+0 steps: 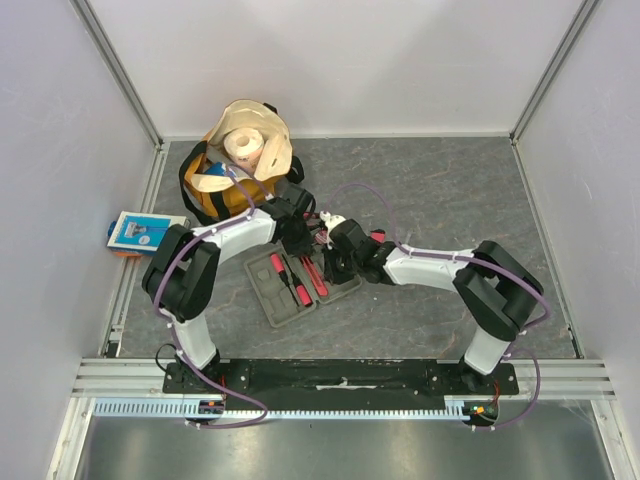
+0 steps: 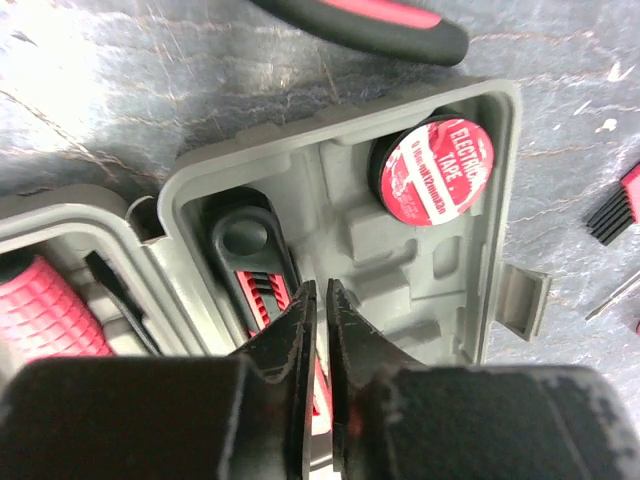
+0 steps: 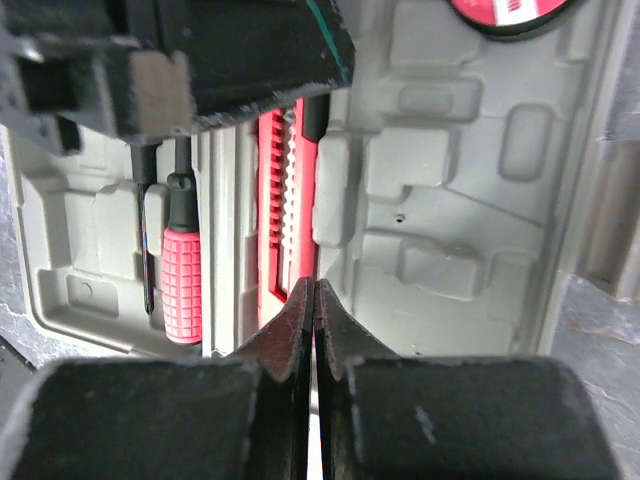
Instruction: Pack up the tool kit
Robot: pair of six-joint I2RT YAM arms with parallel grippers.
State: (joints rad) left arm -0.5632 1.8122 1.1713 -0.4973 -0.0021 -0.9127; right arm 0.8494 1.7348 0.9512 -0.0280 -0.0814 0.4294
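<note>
Inspection of the bench (image 1: 450,190): the grey case (image 1: 285,308) lies open and flat near the middle of the bench, just ahead of the two arm bases and skewed to the bench edges. Both arms reach inward and meet over it.

Left claw (image 2: 322,305): fingers (image 2: 290,350) drawn almost together, with only a thin dark slit between them. Nothing can be seen in the slit. The claw hangs over the inner edge of the lid half, directly above a red-and-black ridged tool (image 2: 255,275) seated in its moulded slot.

Right claw (image 3: 313,295): fingers pressed together with no gap, holding nothing that can be seen. It points along the same ridged tool, with the left claw close in front of it.

Contents noted in the case:
- A round tape roll (image 2: 432,170) with a red label reading "ELECTRIC TAPE" sits in a corner recess of the lid half.
- A screwdriver (image 3: 182,270) with a red gridded handle lies in the other half.
- Several moulded recesses in the lid half hold nothing.

Outside the case, a red-and-black pliers handle (image 2: 380,22) lies on the bench just beyond the lid rim.

A tan-and-yellow bag (image 1: 245,165) holding a paper roll stands at the far left. A blue-and-white packet (image 1: 140,232) lies at the left edge.
</note>
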